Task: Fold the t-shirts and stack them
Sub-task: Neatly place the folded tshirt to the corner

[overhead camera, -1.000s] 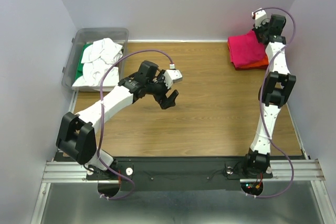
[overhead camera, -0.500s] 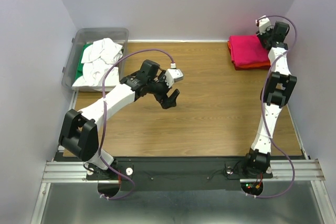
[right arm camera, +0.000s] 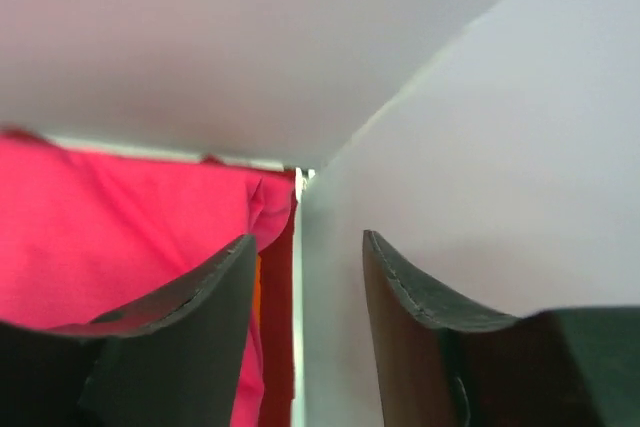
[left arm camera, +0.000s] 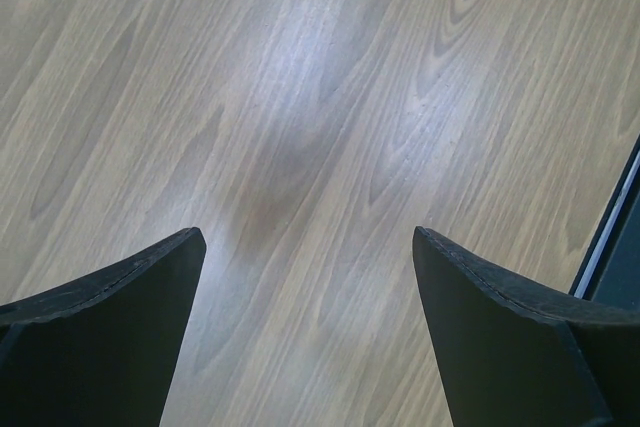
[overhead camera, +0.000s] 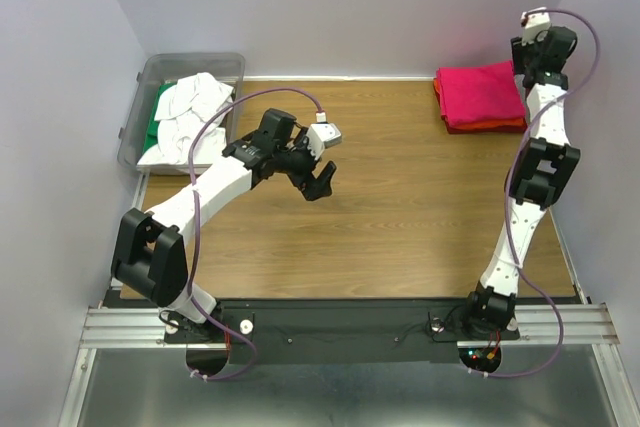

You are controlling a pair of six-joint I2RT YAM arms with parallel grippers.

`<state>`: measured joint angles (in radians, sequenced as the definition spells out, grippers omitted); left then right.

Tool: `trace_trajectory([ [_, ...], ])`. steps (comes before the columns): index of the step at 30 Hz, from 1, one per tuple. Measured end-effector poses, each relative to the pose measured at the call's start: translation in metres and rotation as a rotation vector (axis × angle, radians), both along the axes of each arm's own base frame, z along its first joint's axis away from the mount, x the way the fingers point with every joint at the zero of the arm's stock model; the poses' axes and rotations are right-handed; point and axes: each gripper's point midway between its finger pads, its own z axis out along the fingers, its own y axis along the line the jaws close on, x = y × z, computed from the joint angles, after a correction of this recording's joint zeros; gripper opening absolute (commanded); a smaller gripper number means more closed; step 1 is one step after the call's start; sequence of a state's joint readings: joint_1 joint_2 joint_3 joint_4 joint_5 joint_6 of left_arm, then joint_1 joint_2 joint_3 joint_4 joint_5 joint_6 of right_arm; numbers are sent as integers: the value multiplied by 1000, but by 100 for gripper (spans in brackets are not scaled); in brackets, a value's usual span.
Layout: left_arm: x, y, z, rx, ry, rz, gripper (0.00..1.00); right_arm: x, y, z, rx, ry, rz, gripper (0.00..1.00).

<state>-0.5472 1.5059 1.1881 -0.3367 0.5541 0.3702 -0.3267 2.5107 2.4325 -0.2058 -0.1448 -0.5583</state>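
A folded magenta t-shirt lies on a folded orange-red t-shirt at the table's back right. My right gripper hangs open just past the stack's right rear corner, apart from the cloth. In the right wrist view its jaws hold nothing. The magenta t-shirt lies to their left, an orange-red edge under it. White t-shirts and a green one are heaped in the bin. My left gripper stands wide open over bare wood, with nothing between its jaws.
The clear grey plastic bin sits at the back left corner. Pale walls close the table at the back and both sides, and the right gripper is near the back right corner. The table's dark edge shows in the left wrist view.
My right gripper has opened, lifted off the magenta t-shirt and moved right toward the corner. The left arm has drifted slightly left and back, still open.
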Motion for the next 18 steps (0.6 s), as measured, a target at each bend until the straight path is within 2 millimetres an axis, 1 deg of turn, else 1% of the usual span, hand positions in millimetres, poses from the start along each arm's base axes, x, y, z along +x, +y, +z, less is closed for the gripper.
trace_trajectory([
  [1,1,0,0,-3,1,3,97,-3,1,12,36,-25,-5,44],
  [2,2,1,1,-7,1,4,97,-7,3,27,76,-54,-7,40],
  [4,3,2,2,-14,2,7,97,-12,8,52,163,-109,-9,37],
  [6,4,2,2,-20,4,7,98,-13,17,77,253,-176,4,33],
  [8,5,3,3,-24,5,8,98,-13,25,90,337,-220,27,29],
  [9,5,3,4,-26,5,8,97,-12,28,92,369,-229,34,27],
  [10,6,4,5,-28,4,9,97,-10,32,91,410,-234,45,23],
  [12,7,4,8,-35,2,9,97,-6,40,83,494,-232,63,19],
  [13,9,4,11,-39,0,11,98,-2,44,73,536,-222,73,16],
  [15,12,5,15,-48,-7,13,97,3,48,54,590,-201,84,13],
  [18,16,5,20,-59,-13,15,98,12,54,19,677,-162,86,12],
])
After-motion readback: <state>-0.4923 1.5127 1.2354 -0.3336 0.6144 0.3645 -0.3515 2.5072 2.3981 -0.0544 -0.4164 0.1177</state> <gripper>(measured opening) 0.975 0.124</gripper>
